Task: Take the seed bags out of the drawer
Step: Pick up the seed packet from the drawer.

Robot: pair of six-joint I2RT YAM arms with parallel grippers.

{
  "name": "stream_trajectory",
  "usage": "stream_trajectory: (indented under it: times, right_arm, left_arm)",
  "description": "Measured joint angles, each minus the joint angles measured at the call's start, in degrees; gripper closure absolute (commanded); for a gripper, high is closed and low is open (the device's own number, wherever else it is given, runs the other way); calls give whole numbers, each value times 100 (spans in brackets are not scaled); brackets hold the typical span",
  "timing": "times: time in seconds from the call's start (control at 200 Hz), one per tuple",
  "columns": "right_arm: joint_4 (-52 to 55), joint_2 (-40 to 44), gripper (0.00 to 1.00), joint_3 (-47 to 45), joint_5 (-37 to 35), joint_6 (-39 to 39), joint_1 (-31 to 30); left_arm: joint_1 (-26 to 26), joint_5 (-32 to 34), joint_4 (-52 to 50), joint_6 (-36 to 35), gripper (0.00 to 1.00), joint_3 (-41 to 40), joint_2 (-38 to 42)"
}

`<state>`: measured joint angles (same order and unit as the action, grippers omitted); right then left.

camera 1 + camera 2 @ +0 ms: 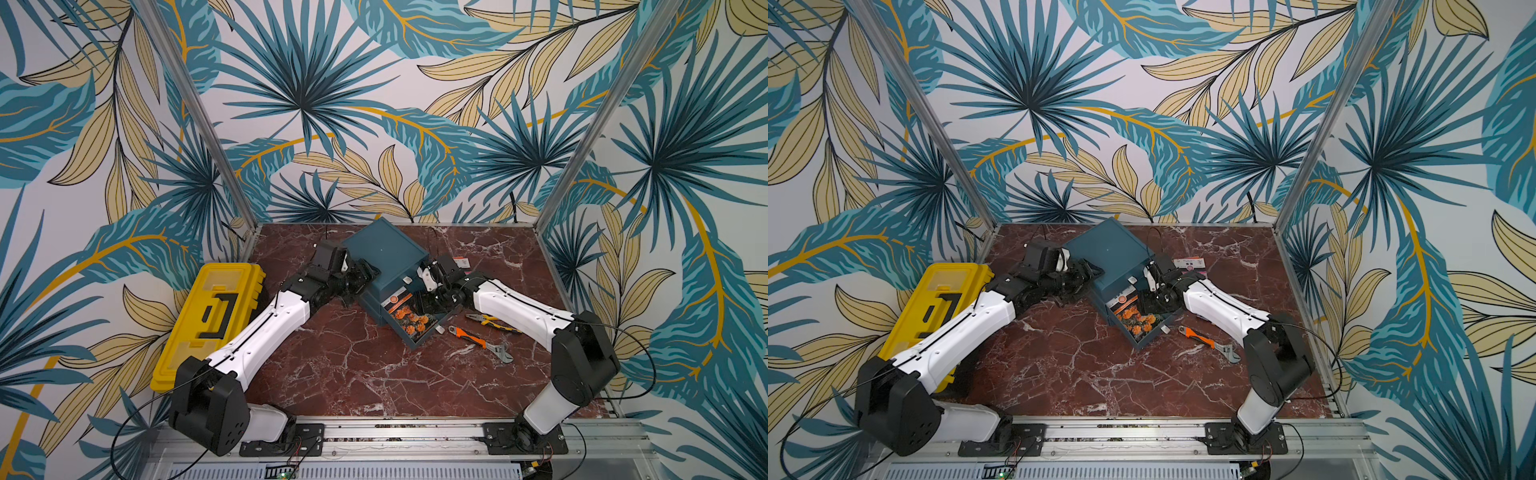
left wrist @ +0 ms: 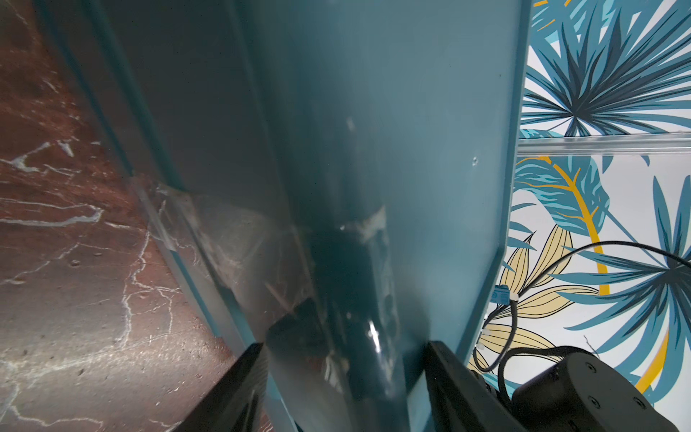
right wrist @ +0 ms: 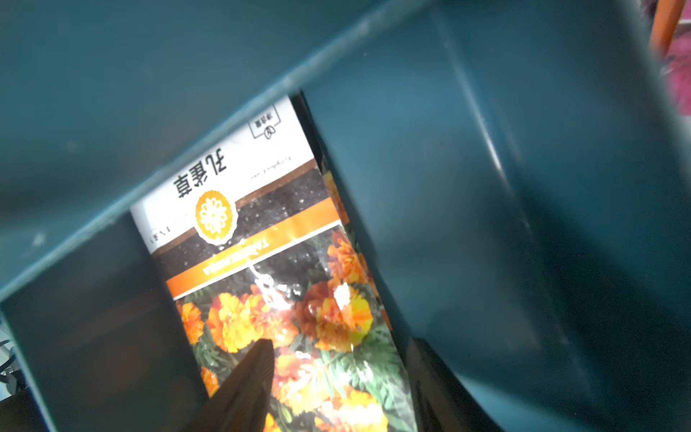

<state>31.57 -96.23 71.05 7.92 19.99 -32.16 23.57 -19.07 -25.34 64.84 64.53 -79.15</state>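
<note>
A teal cabinet (image 1: 384,249) (image 1: 1108,245) stands mid-table with its bottom drawer (image 1: 419,340) (image 1: 1148,340) pulled out. In the drawer lies a seed bag (image 1: 409,318) (image 1: 1136,322) (image 3: 261,239) printed with orange blooms and a white band. My right gripper (image 1: 430,306) (image 3: 340,342) reaches into the drawer, open: one finger rests over the bag, the other runs along the drawer wall (image 3: 467,224). My left gripper (image 1: 365,270) (image 2: 344,344) is open at the cabinet's left corner (image 2: 392,149). A pink seed bag (image 1: 462,262) (image 1: 1190,263) lies on the table behind the right wrist.
A yellow toolbox (image 1: 212,316) sits at the table's left edge beside my left arm. Yellow-handled pliers (image 1: 492,322) and an orange-handled wrench (image 1: 482,343) (image 1: 1210,343) lie on the marble just right of the drawer, under my right arm.
</note>
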Motion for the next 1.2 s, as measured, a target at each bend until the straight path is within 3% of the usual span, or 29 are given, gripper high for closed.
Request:
stream_trajectory:
  times: [0.321,0.796,1.197]
  right_arm:
    - [22,-249,37,136,-17,-50,15]
    - [37,-247,55,151,286,17,59]
    - [-166,-125,70,74,876,505,85]
  left_arm:
    - [0,24,-11,20,30,0,0]
    - [0,42,-13,37,30,2,0]
    - [0,155,-9,76,30,0,20]
